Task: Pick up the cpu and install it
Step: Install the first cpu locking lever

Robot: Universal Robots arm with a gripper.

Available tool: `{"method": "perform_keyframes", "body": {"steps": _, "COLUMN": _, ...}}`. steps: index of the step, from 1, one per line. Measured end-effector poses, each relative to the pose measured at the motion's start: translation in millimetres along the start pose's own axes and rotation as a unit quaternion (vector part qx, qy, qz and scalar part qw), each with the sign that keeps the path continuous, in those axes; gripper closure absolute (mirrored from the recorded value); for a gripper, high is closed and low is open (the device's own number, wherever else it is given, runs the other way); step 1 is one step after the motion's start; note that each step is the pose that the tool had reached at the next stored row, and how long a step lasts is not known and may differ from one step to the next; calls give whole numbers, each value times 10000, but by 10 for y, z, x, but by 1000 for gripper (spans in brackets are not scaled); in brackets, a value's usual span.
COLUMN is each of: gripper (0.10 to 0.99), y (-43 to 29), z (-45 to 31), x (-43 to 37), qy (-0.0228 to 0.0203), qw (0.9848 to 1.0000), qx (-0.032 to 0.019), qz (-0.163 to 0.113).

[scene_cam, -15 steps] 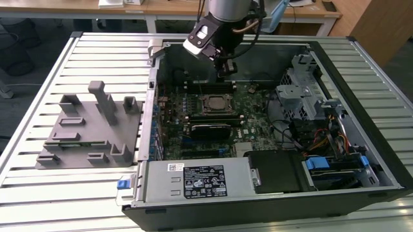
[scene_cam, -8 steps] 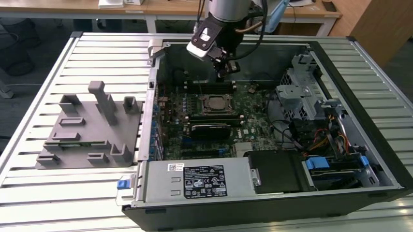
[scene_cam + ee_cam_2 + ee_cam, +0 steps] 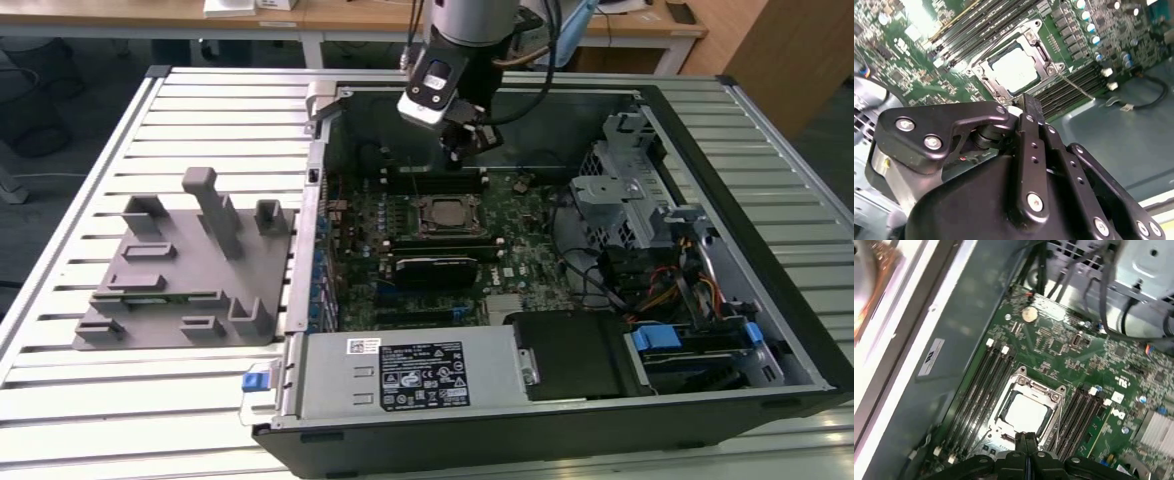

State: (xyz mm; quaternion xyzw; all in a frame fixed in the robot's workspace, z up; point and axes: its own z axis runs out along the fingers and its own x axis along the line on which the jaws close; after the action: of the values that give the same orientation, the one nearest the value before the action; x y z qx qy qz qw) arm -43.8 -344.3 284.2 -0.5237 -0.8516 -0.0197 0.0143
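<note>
exterior view: gripper (image 3: 463,146) hangs above the motherboard (image 3: 534,240) inside the open computer case (image 3: 747,300); cpu (image 3: 445,215) lies in its socket.

second wrist view: fingers (image 3: 1030,107) pressed together, holding nothing, just above the socket frame (image 3: 1036,50).

first wrist view: cpu (image 3: 1026,414) looks light, stiff and fragile; best taken by its edges.

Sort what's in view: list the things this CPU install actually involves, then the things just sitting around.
Belongs to the job:
cpu, lying in the socket frame
gripper, hanging above it, fingers together, holding nothing
motherboard

Just lying about:
grey fixture on the table
power supply
drive cage
</note>
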Motion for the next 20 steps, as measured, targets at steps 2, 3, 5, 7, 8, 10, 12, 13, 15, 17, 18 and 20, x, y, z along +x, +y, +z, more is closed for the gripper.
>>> {"method": "perform_keyframes", "body": {"steps": 2, "gripper": 980, "y": 0, "z": 1, "x": 0, "qy": 3, "qw": 9998, "qx": 8, "qz": -188}}
{"method": "perform_keyframes", "body": {"steps": 3, "gripper": 980, "y": 0, "z": 0, "x": 0, "qy": 5, "qw": 9996, "qx": 12, "qz": -273}}
{"method": "perform_keyframes", "body": {"steps": 5, "gripper": 980, "y": 0, "z": 1, "x": 0, "qy": 8, "qw": 9991, "qx": 19, "qz": -432}}
{"method": "perform_keyframes", "body": {"steps": 7, "gripper": 980, "y": 0, "z": 1, "x": 0, "qy": 11, "qw": 9982, "qx": 27, "qz": -591}}
{"method": "perform_keyframes", "body": {"steps": 8, "gripper": 980, "y": 0, "z": 2, "x": 0, "qy": 13, "qw": 9977, "qx": 31, "qz": -682}}
{"method": "perform_keyframes", "body": {"steps": 10, "gripper": 980, "y": -1, "z": 2, "x": 1, "qy": 15, "qw": 9968, "qx": 36, "qz": -802}}
{"method": "perform_keyframes", "body": {"steps": 12, "gripper": 980, "y": -8, "z": 3, "x": 4, "qy": 15, "qw": 9965, "qx": 38, "qz": -833}}
{"method": "perform_keyframes", "body": {"steps": 13, "gripper": 980, "y": -13, "z": 3, "x": 6, "qy": 15, "qw": 9964, "qx": 39, "qz": -851}}
{"method": "perform_keyframes", "body": {"steps": 15, "gripper": 980, "y": -18, "z": 3, "x": 10, "qy": 15, "qw": 9957, "qx": 44, "qz": -930}}
{"method": "perform_keyframes", "body": {"steps": 17, "gripper": 980, "y": -18, "z": 5, "x": 10, "qy": 18, "qw": 9938, "qx": 52, "qz": -1112}}
{"method": "perform_keyframes", "body": {"steps": 18, "gripper": 980, "y": -18, "z": 6, "x": 10, "qy": 19, "qw": 9927, "qx": 56, "qz": -1201}}
{"method": "perform_keyframes", "body": {"steps": 20, "gripper": 980, "y": -18, "z": 9, "x": 10, "qy": 22, "qw": 9905, "qx": 64, "qz": -1377}}
